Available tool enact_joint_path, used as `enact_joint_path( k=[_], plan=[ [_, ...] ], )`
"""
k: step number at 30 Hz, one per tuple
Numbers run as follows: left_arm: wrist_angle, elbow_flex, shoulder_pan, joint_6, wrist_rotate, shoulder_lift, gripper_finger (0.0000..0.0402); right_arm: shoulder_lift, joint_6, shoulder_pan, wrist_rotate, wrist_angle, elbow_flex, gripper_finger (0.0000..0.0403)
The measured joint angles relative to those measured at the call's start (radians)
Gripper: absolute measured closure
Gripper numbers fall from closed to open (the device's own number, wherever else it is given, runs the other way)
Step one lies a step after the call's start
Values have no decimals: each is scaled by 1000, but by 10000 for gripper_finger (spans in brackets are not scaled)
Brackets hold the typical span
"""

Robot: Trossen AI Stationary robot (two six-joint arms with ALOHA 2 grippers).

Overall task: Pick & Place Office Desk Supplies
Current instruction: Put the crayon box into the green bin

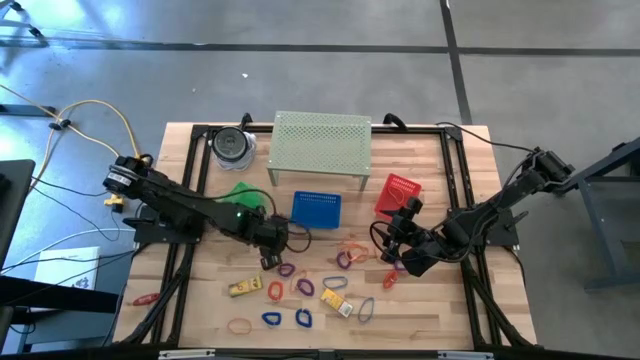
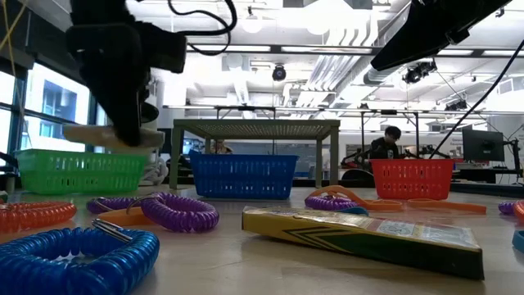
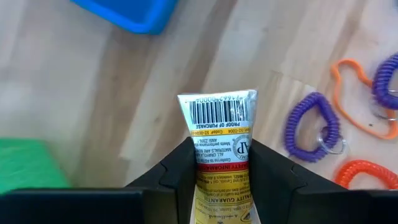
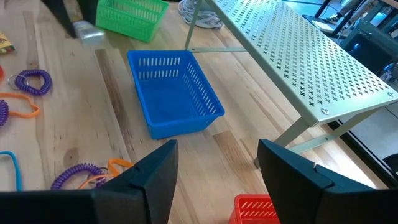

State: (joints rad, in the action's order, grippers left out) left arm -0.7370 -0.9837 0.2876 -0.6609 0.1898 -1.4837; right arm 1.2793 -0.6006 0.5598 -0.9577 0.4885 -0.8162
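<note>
Robotics lab / open workshop floor. Behind the wooden table (image 1: 420,310): exposed ceiling ducts (image 2: 327,70), strip lights, more benches with monitors (image 2: 483,146), a person (image 2: 385,147) seated there. Around the table: bare concrete floor (image 1: 330,70), loose cables (image 1: 70,115).

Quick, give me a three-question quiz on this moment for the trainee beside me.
1. True or false: the left gripper holds a yellow crayon box.
2. Which basket sits between the green basket and the red basket? A) blue B) white C) black
3. Fill in: the right gripper is ____.

Key: 1 true; 2 A, the blue basket; 3 open, holding nothing.
</note>
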Motion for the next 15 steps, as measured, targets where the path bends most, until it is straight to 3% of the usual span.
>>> enact_joint_path(
  k=[10, 15],
  plan=[
    [-302, -59, -88, -20, -51, 1, 282, 0, -4, 0, 0, 0, 0, 192],
    [-325, -61, -111, -70, -56, 1, 282, 0, -8, 0, 0, -3, 0, 192]
  ],
)
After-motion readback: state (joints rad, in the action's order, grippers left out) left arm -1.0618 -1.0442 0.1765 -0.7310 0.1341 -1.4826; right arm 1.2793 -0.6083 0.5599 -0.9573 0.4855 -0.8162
